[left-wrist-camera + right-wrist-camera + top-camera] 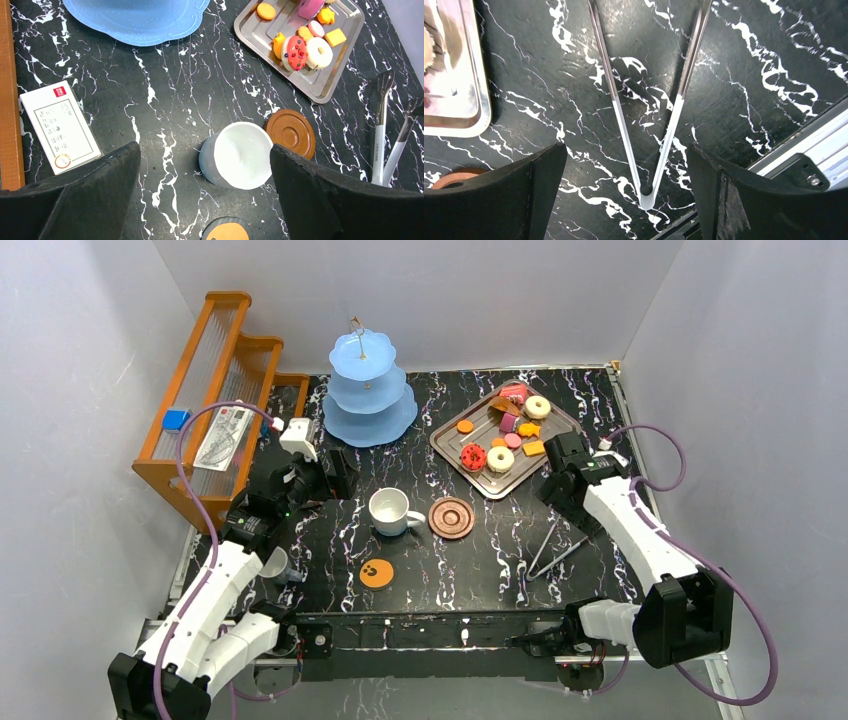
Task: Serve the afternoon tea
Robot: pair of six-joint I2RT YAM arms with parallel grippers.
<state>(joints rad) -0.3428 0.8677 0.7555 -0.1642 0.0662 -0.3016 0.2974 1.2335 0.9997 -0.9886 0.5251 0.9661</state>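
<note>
Left tool [204, 149] spread wide, empty, poised above the white mug [239, 156]; right tool [625, 149] spread, empty, over the tongs [646, 197]. Saucer [291, 132] just beside mug; pastries [296, 52] on tray [325, 95] beyond mug, stand [135, 20] farther back. Likely step: right tool picks up tongs. Next: descend, close on tongs.

Pastries [508, 423] lie on the tray [447, 445], right of the stand [370, 410]; mug [388, 510] just left of saucer [451, 518].

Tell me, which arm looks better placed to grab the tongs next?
The right: the right gripper, open, hangs over the tongs; the left gripper is far off, above the white mug.
</note>
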